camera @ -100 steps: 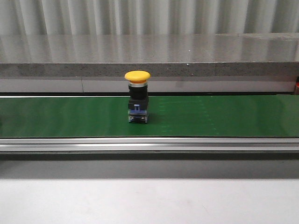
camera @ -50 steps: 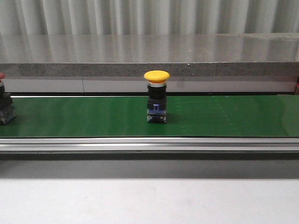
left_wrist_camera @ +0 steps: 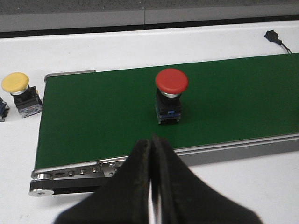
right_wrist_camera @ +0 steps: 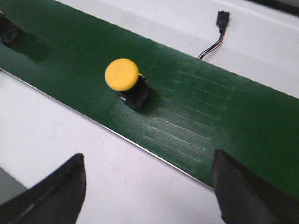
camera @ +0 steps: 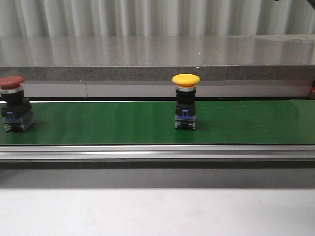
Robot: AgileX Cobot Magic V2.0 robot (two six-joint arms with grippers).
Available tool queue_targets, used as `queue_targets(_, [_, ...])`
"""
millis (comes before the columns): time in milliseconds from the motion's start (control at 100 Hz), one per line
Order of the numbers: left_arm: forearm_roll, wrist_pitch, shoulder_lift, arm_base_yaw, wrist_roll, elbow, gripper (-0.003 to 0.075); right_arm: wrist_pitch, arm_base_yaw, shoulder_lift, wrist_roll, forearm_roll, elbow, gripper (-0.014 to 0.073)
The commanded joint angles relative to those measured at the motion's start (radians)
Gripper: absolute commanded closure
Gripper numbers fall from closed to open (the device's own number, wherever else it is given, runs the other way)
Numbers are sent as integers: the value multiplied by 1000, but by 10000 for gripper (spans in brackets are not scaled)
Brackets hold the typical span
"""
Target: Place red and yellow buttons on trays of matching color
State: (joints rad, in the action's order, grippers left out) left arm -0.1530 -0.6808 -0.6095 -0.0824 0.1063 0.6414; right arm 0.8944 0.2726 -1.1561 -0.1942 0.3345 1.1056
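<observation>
A yellow button [camera: 185, 101] stands upright on the green belt [camera: 98, 123], a little right of the middle. A red button [camera: 12, 104] stands upright on the belt at the far left. In the left wrist view the red button [left_wrist_camera: 171, 93] is on the belt beyond my left gripper [left_wrist_camera: 152, 140], which is shut and empty. In the right wrist view the yellow button [right_wrist_camera: 125, 79] is on the belt ahead of my right gripper [right_wrist_camera: 148, 161], which hangs open over the white table beside the belt. No trays are in view.
A second yellow button [left_wrist_camera: 19, 92] stands on the white table off the belt's end. The belt has a metal side rail [camera: 157, 151]. A cable plug [right_wrist_camera: 222, 18] lies on the table beyond the belt. A grey ledge [camera: 157, 59] runs behind.
The yellow button has travelled right along the belt. The red button has come into the front view at the left edge and moved right.
</observation>
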Motion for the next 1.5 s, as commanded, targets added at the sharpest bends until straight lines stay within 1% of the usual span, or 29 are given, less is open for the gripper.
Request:
queue_targets(0, [-17, 62, 2, -8, -1, 26, 740, 17, -1, -52, -1, 54, 94, -20])
queue_targets(190, [-17, 62, 2, -8, -1, 26, 740, 132, 0, -207, 43, 75, 224, -21])
queue_targets(310, [-17, 62, 2, -8, -1, 26, 740, 194, 0, -297, 132, 73, 291, -21])
queue_targets(430, [-17, 62, 2, -8, -1, 26, 740, 248, 0, -371, 250, 49, 356, -19])
queue_targets(500, [-17, 62, 2, -8, -1, 26, 740, 261, 0, -406, 293, 35, 388, -19])
queue_targets(680, [-17, 62, 2, -8, -1, 26, 740, 280, 0, -470, 354, 22, 443, -19])
queue_targets(900, [-17, 62, 2, -8, -1, 26, 740, 298, 0, -557, 451, -95, 462, -19])
queue_targets(1120, [-17, 62, 2, -8, -1, 26, 740, 302, 0, -611, 457, -95, 462, -12])
queue_targets(1160, [-17, 62, 2, -8, -1, 26, 740, 308, 0, -616, 457, -95, 462, 20])
queue_targets(1210, [-17, 62, 2, -8, -1, 26, 740, 316, 0, -619, 457, -96, 462, 86])
queue_targets(1380, [-17, 62, 2, -8, -1, 26, 740, 323, 0, -620, 457, -106, 462, 421])
queue_targets(1430, [-17, 62, 2, -8, -1, 26, 740, 323, 0, -620, 457, -114, 462, 484])
queue_targets(1490, [-17, 62, 2, -8, -1, 26, 740, 321, 0, -617, 457, -127, 462, 522])
